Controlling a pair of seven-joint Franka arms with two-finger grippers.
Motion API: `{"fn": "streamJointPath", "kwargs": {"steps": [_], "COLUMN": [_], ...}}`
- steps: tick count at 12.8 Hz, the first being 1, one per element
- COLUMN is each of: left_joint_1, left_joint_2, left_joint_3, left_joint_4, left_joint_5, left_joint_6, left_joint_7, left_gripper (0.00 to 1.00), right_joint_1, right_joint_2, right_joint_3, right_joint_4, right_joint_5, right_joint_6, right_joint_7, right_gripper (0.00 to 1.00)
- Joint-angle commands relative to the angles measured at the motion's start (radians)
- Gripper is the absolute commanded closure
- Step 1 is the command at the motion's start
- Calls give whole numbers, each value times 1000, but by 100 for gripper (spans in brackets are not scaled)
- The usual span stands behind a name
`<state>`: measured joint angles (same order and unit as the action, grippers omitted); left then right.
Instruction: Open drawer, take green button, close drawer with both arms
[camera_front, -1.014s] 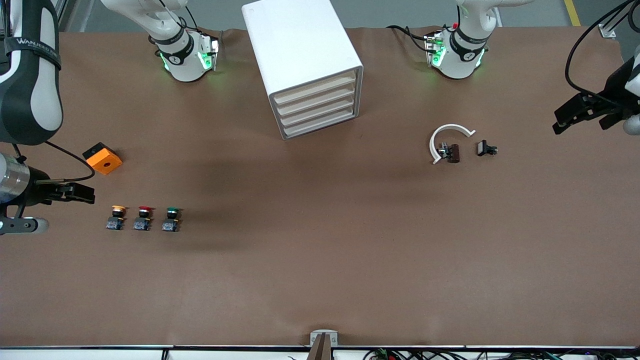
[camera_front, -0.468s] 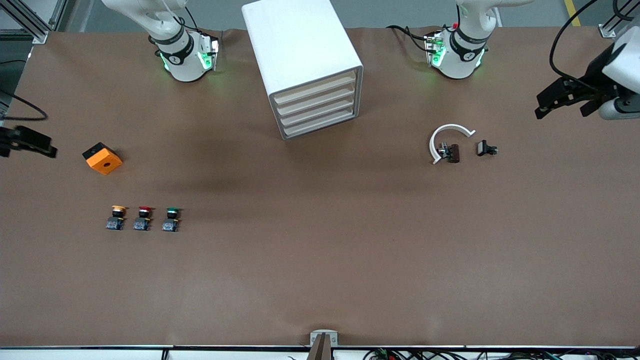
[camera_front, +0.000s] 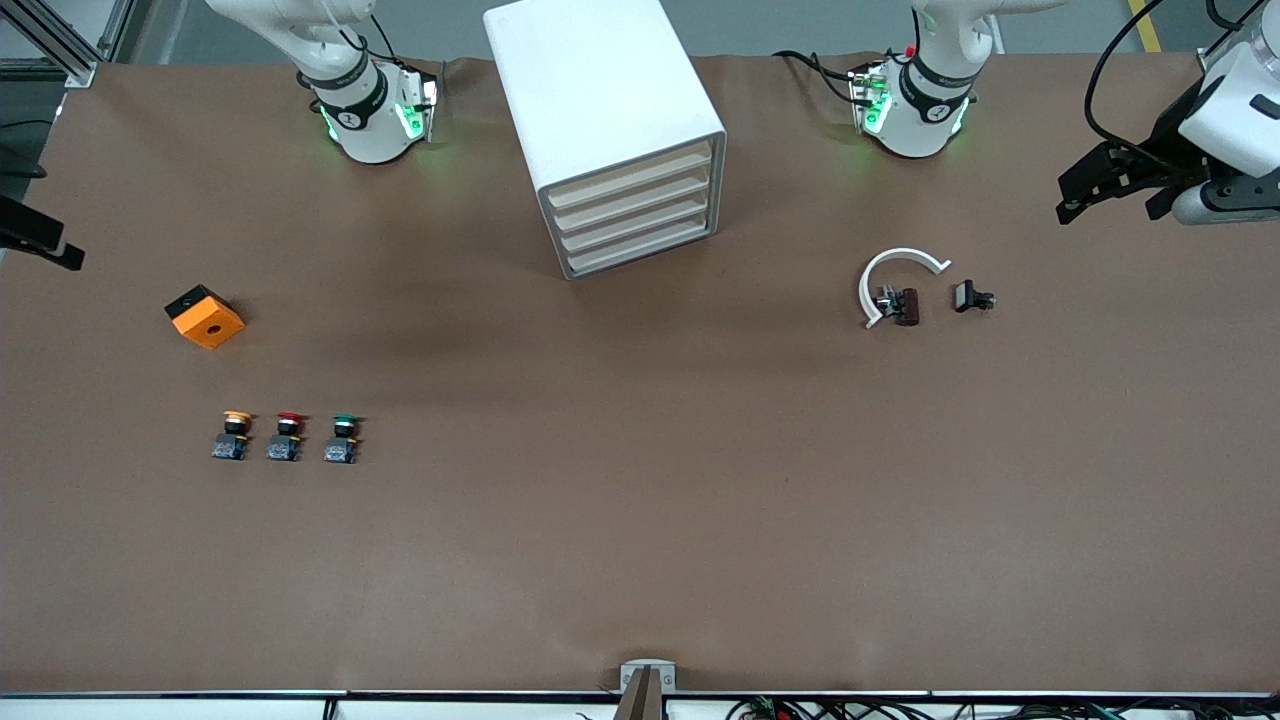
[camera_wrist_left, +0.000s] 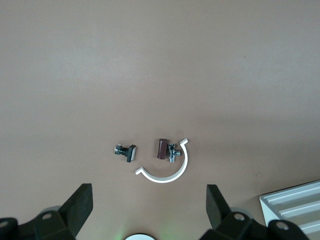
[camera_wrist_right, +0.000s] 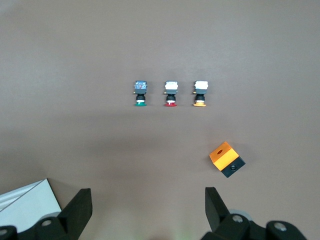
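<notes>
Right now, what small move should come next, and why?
Probably bring the left gripper, open and up over its table end, toward the cabinet: all four drawers look shut. The right gripper waits open; the green button lies untouched.

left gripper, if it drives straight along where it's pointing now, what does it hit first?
Probably bare table. The left gripper, open, points down at brown mat; the white clip and two small black parts sit just off its line, nearest of anything. Depth is unclear.
</notes>
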<state>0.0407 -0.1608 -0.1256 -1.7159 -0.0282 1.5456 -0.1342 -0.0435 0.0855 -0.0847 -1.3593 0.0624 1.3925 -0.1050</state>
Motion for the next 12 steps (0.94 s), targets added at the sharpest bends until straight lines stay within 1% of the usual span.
{"fn": "streamJointPath", "kwargs": {"steps": [1, 3, 4, 8, 10, 12], "left_joint_1": [14, 14, 14, 13, 13, 14], "left_joint_2": [-40, -62, -59, -40, -8, -3], "left_joint_3": [0, 0, 0, 0, 0, 1], "left_joint_4": [-37, -40, -37, -19, 24, 30], "left_joint_5": [-2, -2, -2, -4, -4, -2], "left_joint_6": [21, 14, 16, 18, 10, 7], "left_joint_7": [8, 8, 8, 10, 18, 19], "left_gripper": [0, 0, 0, 0, 0, 0], "right_joint_1": [48, 65, 76, 73, 62, 63], "right_joint_2": [-93, -166, -194, -208, -219, -219], "right_joint_3": [0, 2, 0, -1, 2, 3], "right_joint_4": [-113, -219, -257, -264, -261, -264], "right_joint_5": [-41, -91, -98, -110, -110, -105], "right_joint_6": [31, 107, 137, 137, 129, 125], "right_joint_7": [14, 13, 10, 4, 7, 14], "right_gripper": [0, 0, 0, 0, 0, 0]}}
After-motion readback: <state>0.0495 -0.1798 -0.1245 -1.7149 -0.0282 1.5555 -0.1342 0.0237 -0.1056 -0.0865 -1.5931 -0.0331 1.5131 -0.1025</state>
